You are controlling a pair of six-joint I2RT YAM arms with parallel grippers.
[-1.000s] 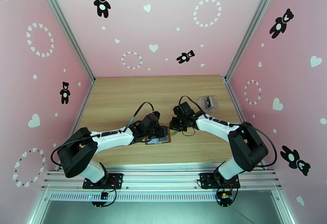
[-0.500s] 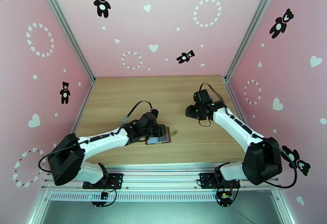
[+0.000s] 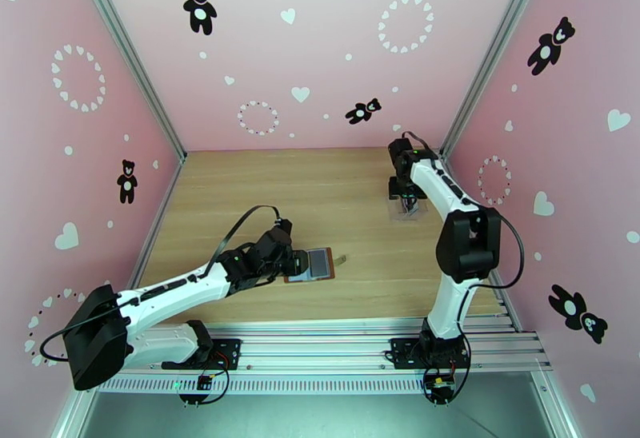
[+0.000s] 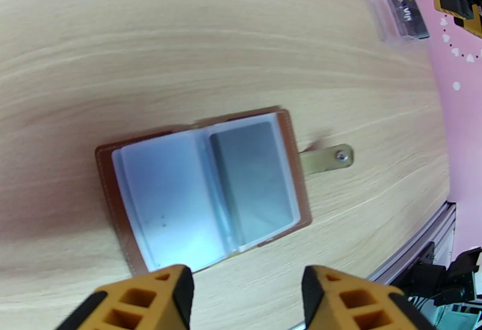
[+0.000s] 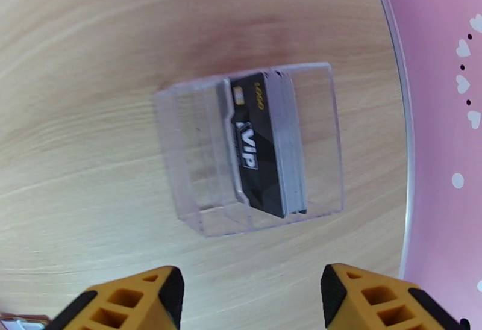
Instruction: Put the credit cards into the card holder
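In the left wrist view the bottom edge cuts off the left gripper, and the card holder is blurred. Glare whitens its left pocket, so what is inside cannot be told. The right gripper is likewise cut off in its own view. The credit cards stand packed in the clear case, too tight to count. From above, the right arm hides part of that case.

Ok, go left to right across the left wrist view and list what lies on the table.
card holder → snap tab → clear case. The cards stand inside the case, so they get no place of their own.
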